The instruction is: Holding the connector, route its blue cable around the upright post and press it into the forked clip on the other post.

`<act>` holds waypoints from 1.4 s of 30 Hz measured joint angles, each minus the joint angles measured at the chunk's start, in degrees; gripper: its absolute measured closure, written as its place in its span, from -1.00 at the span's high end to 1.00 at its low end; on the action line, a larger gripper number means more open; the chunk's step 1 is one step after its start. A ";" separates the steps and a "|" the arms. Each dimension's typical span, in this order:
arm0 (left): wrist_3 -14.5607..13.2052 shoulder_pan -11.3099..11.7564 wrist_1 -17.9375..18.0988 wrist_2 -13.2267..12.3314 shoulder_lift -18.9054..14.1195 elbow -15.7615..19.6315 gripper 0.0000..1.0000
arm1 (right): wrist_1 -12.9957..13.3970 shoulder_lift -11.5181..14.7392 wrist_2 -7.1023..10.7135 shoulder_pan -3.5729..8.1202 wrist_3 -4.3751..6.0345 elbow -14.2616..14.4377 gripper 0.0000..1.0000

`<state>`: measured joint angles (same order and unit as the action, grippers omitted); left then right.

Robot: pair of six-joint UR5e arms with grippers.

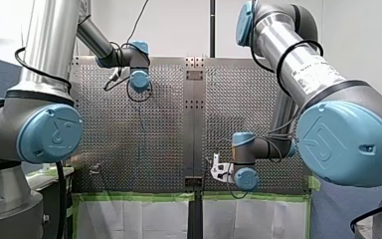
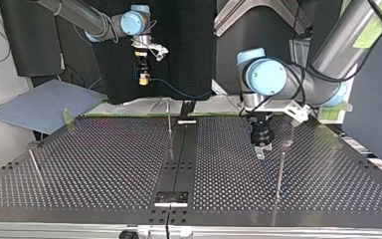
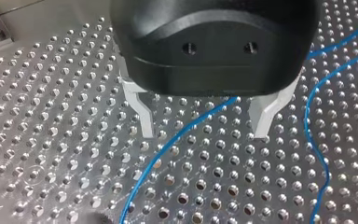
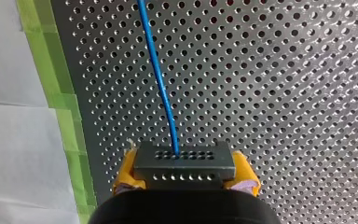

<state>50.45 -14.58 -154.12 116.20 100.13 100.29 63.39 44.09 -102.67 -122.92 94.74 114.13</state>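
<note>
Perforated table. My left gripper spread wide, empty. My right gripper clamped on the connector, held aloft. Upright post bare. Blue cable trails loose — routing and clipping not yet done.

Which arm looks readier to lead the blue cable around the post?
Likely right: my right gripper is shut on the connector, the blue cable trailing from it. My left gripper hangs open above the cable, holding nothing.

Dark holed connector — blue cable ahead
</note>
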 joint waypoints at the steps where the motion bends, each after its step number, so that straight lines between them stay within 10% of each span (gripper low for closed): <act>1: -0.13 0.08 0.06 -0.05 0.00 -0.01 1.00 | 0.04 0.00 0.00 0.00 0.00 0.00 -1.00; 42: -1.42 0.72 -1.98 -1.36 1.89 -5.35 1.00 | 0.16 0.00 0.08 -0.49 0.22 -0.17 -1.00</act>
<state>49.03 -13.87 -156.11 114.85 102.02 94.94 63.54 44.09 -102.58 -123.41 94.96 113.96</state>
